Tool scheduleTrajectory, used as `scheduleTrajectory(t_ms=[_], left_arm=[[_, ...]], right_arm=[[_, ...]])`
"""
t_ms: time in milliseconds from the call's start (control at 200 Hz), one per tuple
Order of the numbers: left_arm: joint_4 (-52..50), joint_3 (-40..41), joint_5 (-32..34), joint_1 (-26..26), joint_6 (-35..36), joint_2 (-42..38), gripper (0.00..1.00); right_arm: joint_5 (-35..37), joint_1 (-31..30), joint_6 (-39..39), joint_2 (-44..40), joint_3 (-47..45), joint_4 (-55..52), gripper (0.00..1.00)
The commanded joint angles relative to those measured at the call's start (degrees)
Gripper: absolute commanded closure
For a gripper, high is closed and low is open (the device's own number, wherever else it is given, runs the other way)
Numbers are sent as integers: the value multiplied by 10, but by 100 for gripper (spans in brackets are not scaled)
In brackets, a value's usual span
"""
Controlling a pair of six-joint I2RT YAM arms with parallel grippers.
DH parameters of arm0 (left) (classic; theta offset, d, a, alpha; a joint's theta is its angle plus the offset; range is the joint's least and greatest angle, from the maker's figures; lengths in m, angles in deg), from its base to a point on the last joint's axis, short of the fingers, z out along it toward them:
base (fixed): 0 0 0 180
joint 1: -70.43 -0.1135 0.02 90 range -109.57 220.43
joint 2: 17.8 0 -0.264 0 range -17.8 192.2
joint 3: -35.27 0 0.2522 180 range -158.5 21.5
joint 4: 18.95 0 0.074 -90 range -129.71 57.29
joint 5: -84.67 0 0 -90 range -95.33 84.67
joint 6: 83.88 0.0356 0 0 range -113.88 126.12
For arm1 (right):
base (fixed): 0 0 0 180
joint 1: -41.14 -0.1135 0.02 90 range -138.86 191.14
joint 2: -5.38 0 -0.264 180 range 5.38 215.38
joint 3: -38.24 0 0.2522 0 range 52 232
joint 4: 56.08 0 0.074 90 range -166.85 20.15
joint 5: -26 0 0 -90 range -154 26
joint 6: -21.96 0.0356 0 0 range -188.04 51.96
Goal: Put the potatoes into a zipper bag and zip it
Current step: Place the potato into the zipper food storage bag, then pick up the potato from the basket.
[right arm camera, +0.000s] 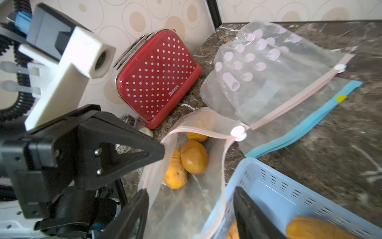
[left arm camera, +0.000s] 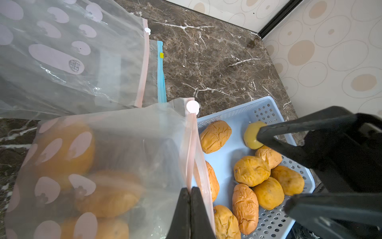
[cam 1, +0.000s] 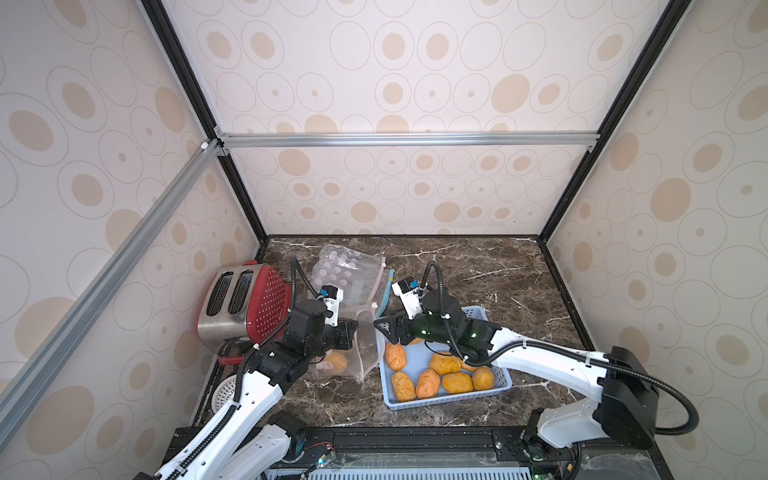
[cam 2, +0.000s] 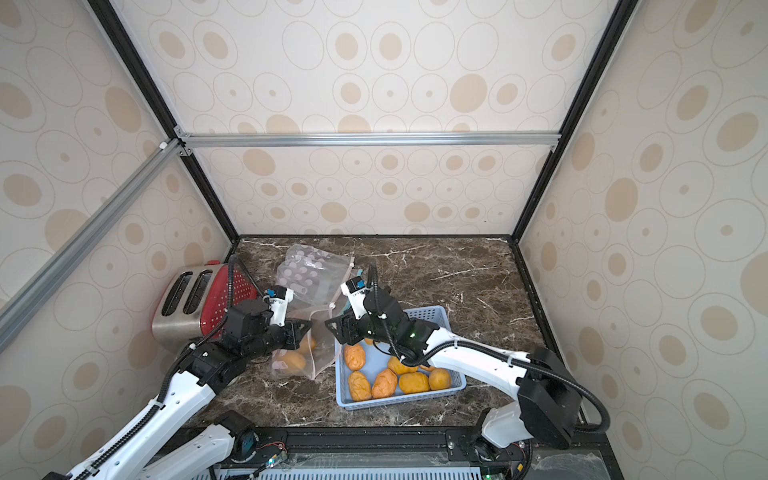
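One marble table (cam 1: 498, 266) under all of it. Noting red toaster (cam 1: 266, 299) parked against the wall, clear of the work. Finding blue basket (cam 1: 451, 400) set tight beside zipper bag (cam 1: 368, 345), presumably to keep each carry short. Seeing left gripper (left arm camera: 190, 192) clenched on the bag's pink rim, propping the mouth open toward the basket. Seeing right gripper (cam 1: 385, 329) spread and empty just beside that mouth. Counting at least three potatoes (right arm camera: 194, 157) bagged, nine or so loose in basket. Spotting white slider (left arm camera: 192, 106) at the zip's end: unzipped.

Abt 12 potatoes (left arm camera: 251, 170), 3 zip bags (left arm camera: 115, 144), 1 basket (cam 1: 449, 401), 1 toaster (cam 1: 266, 299).
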Motion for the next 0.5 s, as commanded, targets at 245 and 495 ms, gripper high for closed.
scheduleTrajectory(t_ms=[245, 495], left_arm=[[10, -8, 6, -2, 10, -14, 100], [14, 2, 14, -3, 18, -12, 100]], right_arm=[[143, 24, -46, -159, -56, -256, 31], [127, 47, -48, -144, -11, -469, 30]])
